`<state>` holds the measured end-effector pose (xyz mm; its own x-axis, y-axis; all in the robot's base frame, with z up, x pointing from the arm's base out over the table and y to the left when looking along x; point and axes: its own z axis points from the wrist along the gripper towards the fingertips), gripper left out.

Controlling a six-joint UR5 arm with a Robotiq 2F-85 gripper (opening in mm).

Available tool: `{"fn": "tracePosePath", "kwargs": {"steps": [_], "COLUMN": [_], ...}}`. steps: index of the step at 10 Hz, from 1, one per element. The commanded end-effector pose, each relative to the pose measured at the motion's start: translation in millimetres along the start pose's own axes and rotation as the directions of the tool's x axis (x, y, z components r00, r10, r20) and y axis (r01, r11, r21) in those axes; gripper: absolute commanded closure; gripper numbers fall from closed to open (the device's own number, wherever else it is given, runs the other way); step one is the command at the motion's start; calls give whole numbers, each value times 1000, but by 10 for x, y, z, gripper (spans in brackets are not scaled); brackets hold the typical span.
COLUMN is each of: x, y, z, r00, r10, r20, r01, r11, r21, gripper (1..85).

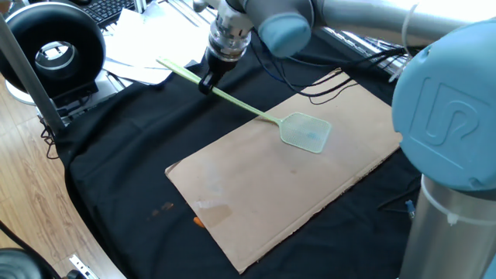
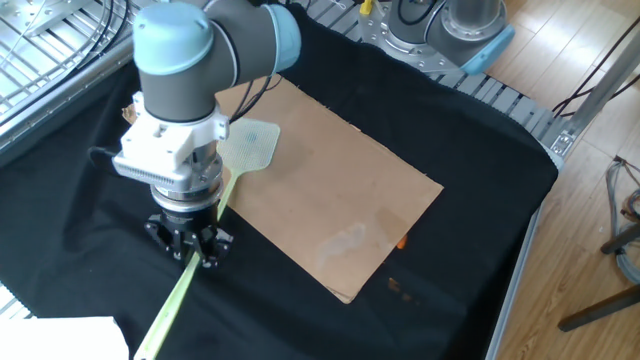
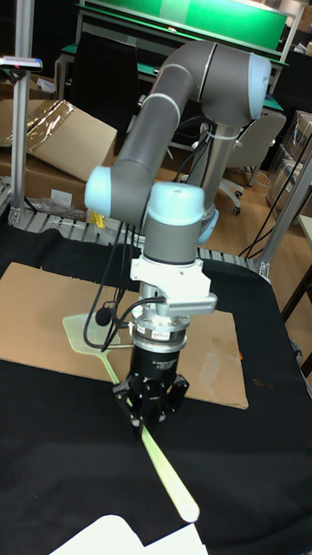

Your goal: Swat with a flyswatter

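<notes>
The pale yellow-green flyswatter (image 1: pixel 256 108) runs from the black cloth onto the brown cardboard sheet (image 1: pixel 256 182). Its mesh head (image 1: pixel 305 131) lies low on the cardboard, and it shows beside the arm in the other fixed view as the mesh head (image 2: pixel 252 146) and in the tall view as the mesh head (image 3: pixel 82 333). My gripper (image 1: pixel 207 82) is shut on the thin handle partway along. The rounded handle end (image 3: pixel 184 509) sticks out behind the gripper (image 3: pixel 147 409). In the other fixed view the gripper (image 2: pixel 192 248) holds the handle (image 2: pixel 165 315) just off the cardboard's edge.
A black cloth (image 1: pixel 116 178) covers the table. White papers (image 1: pixel 143 46) and a round black device (image 1: pixel 54 50) sit at its far left edge. Cables (image 1: pixel 310 70) trail behind the cardboard. A small orange bit (image 1: pixel 198 222) lies at the cardboard's near edge. The arm's blue elbow joint (image 1: pixel 446 116) stands at right.
</notes>
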<state>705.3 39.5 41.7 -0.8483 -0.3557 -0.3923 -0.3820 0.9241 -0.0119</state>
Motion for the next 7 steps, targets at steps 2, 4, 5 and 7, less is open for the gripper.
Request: {"fn": "tracePosePath", "kwargs": {"steps": [2, 4, 5, 7], "x": [-36, 11, 49, 204], "y": [-54, -40, -51, -97], "z": [64, 75, 81, 14], "r00": [998, 999, 999, 998], "r10": [-8, 0, 3, 19], "r20": [62, 47, 32, -58], "r01": [7, -1, -4, -16], "r11": [1000, 1000, 1000, 998], "r21": [18, 21, 29, 64], "gripper": [847, 847, 847, 847]}}
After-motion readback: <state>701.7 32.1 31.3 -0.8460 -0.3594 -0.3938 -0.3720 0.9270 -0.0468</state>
